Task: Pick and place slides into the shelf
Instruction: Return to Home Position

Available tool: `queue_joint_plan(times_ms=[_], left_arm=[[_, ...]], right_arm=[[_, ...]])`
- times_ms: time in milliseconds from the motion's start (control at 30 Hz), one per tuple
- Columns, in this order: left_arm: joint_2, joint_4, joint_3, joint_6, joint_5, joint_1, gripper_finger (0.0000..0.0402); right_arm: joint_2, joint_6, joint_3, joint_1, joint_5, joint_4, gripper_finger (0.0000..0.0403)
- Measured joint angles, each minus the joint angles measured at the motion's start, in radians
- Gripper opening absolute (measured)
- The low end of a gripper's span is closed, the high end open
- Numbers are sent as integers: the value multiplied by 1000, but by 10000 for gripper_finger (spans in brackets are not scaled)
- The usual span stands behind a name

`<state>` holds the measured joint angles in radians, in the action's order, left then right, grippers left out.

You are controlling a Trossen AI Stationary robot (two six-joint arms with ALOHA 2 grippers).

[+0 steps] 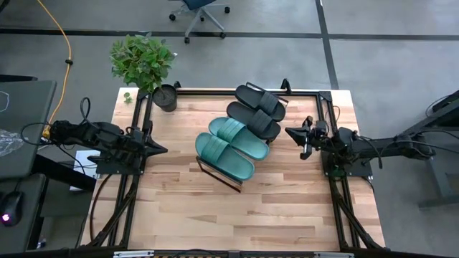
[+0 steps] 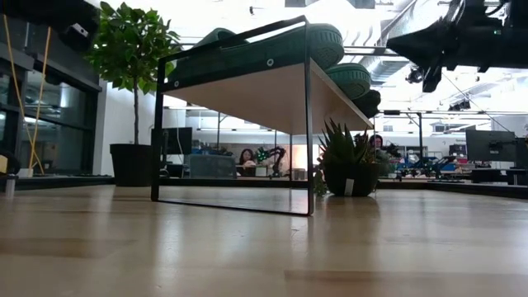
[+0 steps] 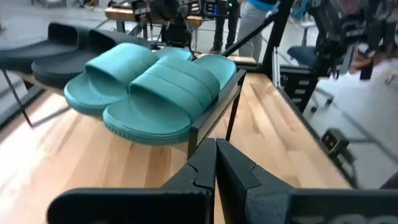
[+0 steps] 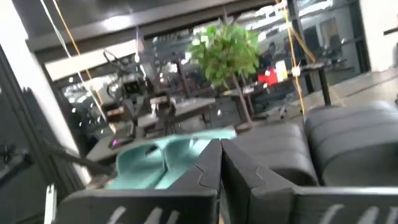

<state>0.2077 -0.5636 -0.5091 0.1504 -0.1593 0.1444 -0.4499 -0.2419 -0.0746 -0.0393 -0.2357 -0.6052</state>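
All the slides lie on the slanted shelf (image 1: 215, 174) at mid-table, side by side. The two black slides (image 1: 257, 107) are at its far right end and the two teal slides (image 1: 229, 147) at its near left end. The left wrist view shows the teal pair (image 3: 149, 87) resting sole-down on the board, toes over its edge (image 3: 214, 112). My left gripper (image 1: 163, 150) hovers shut to the left of the shelf, touching nothing. My right gripper (image 1: 289, 132) hovers shut to the right of it, near the black slides (image 4: 348, 143).
A potted plant (image 1: 147, 68) stands at the table's far left corner. The shelf's thin dark frame legs (image 2: 309, 124) stand on the tabletop. Bare wood (image 1: 237, 215) stretches between the shelf and the near edge. The arm bases sit at the left and right edges.
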Motion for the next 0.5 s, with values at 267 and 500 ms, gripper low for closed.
queue_joint_plan(times_ms=[267, 500], left_arm=[[11, -3, 0, -181, -160, 0, 0], [-1, -14, 0, -193, -156, 0, 0]], right_arm=[[0, -80, 0, -29, 89, 158, 0], [0, -82, 43, -29, 64, 148, 0]])
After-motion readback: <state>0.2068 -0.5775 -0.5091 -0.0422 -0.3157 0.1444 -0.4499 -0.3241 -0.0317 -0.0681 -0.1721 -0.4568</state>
